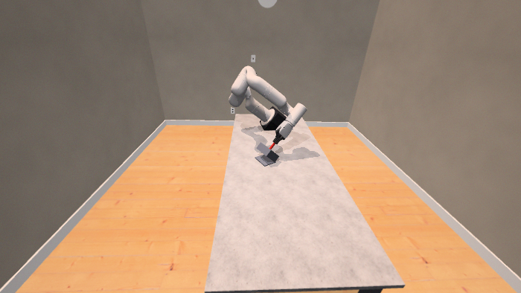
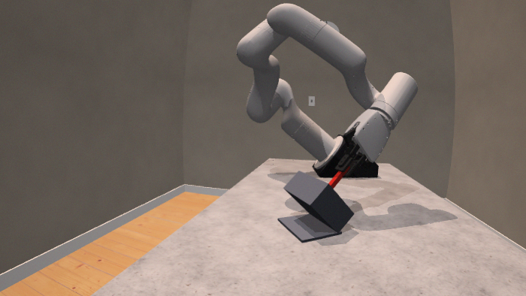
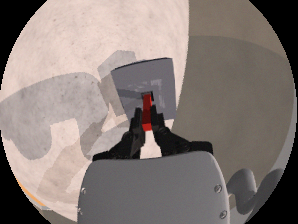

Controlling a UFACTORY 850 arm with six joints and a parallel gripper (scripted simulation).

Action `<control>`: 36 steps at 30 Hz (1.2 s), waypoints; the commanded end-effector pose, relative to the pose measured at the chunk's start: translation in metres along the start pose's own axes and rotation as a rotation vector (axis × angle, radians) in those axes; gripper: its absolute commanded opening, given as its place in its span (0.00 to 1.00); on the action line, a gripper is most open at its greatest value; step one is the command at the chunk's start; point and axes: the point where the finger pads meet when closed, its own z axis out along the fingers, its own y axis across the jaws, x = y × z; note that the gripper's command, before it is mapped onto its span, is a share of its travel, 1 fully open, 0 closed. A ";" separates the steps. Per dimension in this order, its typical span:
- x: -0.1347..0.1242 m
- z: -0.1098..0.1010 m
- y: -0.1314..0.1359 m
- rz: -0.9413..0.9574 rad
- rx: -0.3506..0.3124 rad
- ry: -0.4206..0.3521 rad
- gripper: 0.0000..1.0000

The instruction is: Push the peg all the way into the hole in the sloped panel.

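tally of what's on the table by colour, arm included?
Red: 1, the peg, clamped in the gripper
Dark grey: 1, the sloped panel
White: 1, the arm
Black: 1, the arm's base plate
Total: 4

My arm (image 2: 319, 41) folded high then doubling down toward the table, wrist (image 2: 379, 124) tilted steeply forward, my gripper (image 2: 347, 165) angled downward, black fingers clamped narrow on the red peg (image 2: 338, 178), gripping firmly.
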 end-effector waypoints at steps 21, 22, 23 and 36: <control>0.000 0.013 0.001 0.001 0.000 0.001 0.00; 0.000 0.014 0.001 0.001 0.000 0.001 0.00; 0.000 0.015 0.001 0.001 0.000 0.001 0.00; 0.000 0.022 0.001 0.001 0.000 0.001 0.00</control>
